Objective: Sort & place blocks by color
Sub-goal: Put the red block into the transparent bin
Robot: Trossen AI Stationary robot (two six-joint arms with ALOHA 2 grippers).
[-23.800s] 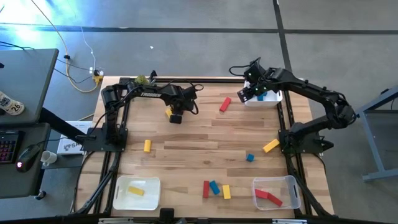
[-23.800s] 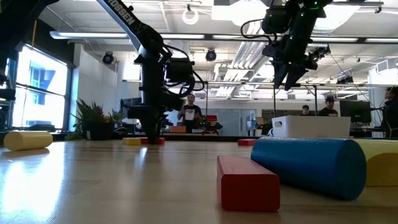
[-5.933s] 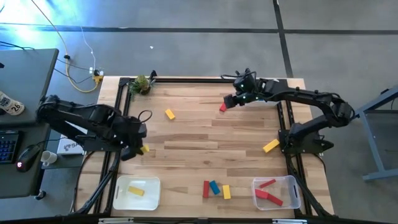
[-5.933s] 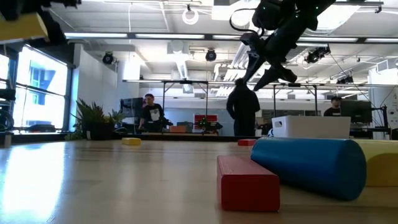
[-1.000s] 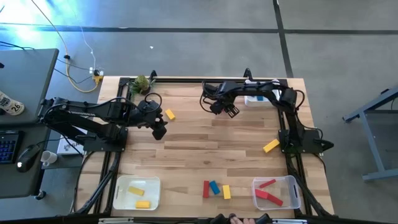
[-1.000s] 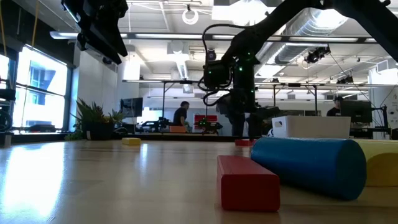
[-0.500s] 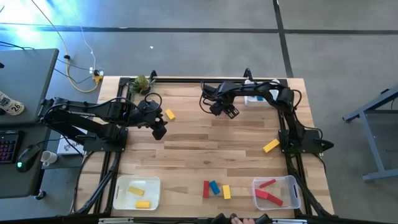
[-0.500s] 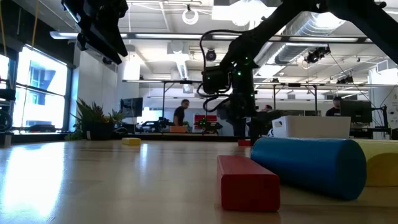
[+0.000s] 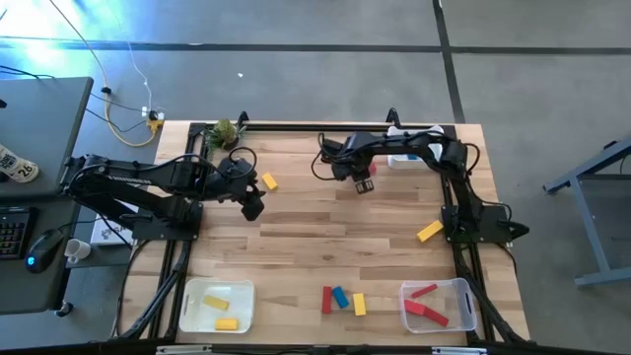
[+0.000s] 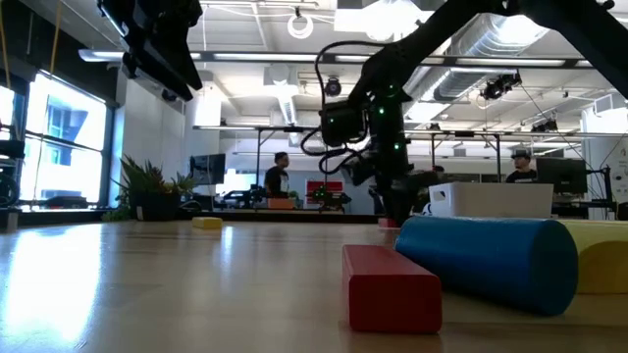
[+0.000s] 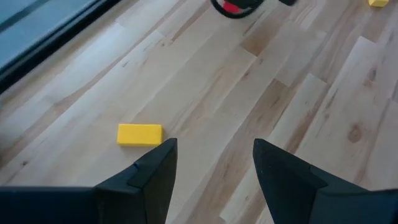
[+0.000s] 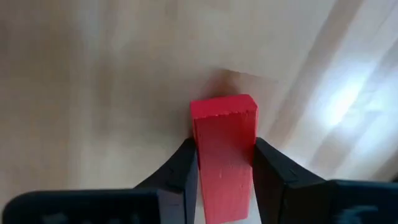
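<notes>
Red block (image 12: pixel 224 149) sits clenched between my right gripper (image 9: pixel 361 183) fingers near the table's far edge. If the grip is shallow, lifting may tilt or drop it. My left gripper (image 11: pixel 214 168) hangs open beside a yellow block (image 11: pixel 139 134).

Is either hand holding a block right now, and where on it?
The right hand is shut on a red block, its fingers pressing the two long sides near one end. The left hand is open and holds nothing, with a yellow block lying just ahead.
</notes>
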